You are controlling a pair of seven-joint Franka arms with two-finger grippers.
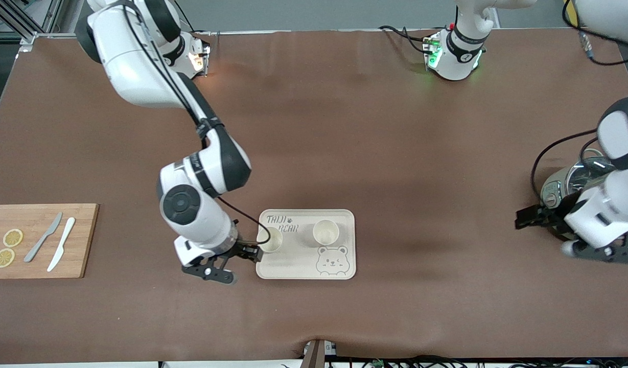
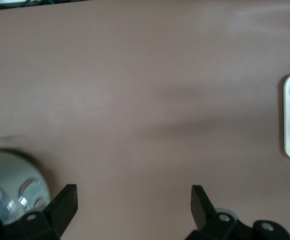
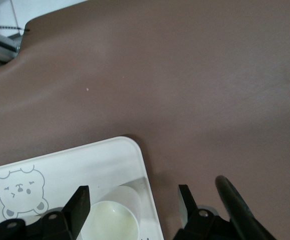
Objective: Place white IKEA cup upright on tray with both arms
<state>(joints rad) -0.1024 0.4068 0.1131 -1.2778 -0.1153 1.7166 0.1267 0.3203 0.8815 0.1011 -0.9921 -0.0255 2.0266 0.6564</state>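
The cream tray (image 1: 298, 266) with a bear drawing lies on the brown table. Two white cups stand upright on it: one (image 1: 271, 239) by the tray's edge toward the right arm's end, the other (image 1: 325, 231) near the middle. My right gripper (image 1: 256, 249) is well above the table at that edge and open. In the right wrist view the first cup (image 3: 112, 222) stands on the tray (image 3: 59, 165) below the spread fingers of my right gripper (image 3: 133, 192), which do not touch it. My left gripper (image 1: 523, 219) is open and empty over bare table at the left arm's end; it also shows in the left wrist view (image 2: 133, 190).
A steel pot with a glass lid (image 1: 569, 184) stands beside the left gripper and shows in the left wrist view (image 2: 12, 182). A wooden cutting board (image 1: 84, 240) with two lemon slices (image 1: 8, 248) and two knives (image 1: 53, 243) lies at the right arm's end.
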